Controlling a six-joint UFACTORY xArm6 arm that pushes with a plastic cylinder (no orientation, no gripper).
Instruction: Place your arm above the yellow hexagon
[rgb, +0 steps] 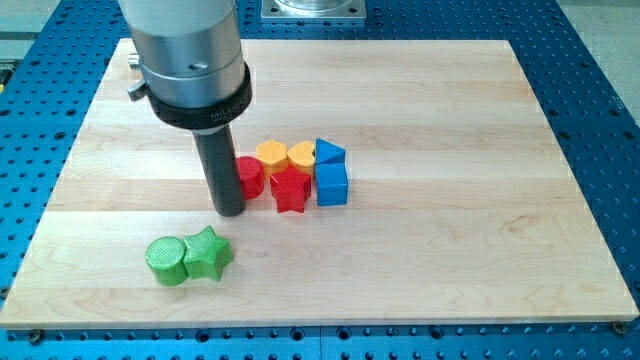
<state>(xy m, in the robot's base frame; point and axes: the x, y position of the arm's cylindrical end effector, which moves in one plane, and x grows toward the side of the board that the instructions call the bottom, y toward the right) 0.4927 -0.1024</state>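
My tip (231, 211) rests on the wooden surface (450, 240), touching the left side of the red cylinder (249, 176). The arm carries no end effector, only this dark rod, so nothing opens or closes. The yellow hexagon (271, 154) lies just beyond that cylinder, up and to the right of the tip, beside a yellow heart (302, 155). A red star (290, 189), a blue cube (332, 184) and a blue wedge-like block (329, 152) complete the cluster. Nearer, to the left, sit a green cylinder (167, 260) and green star (207, 253), touching.

Silver cylinder, black collar, straight dark rod (230, 211).
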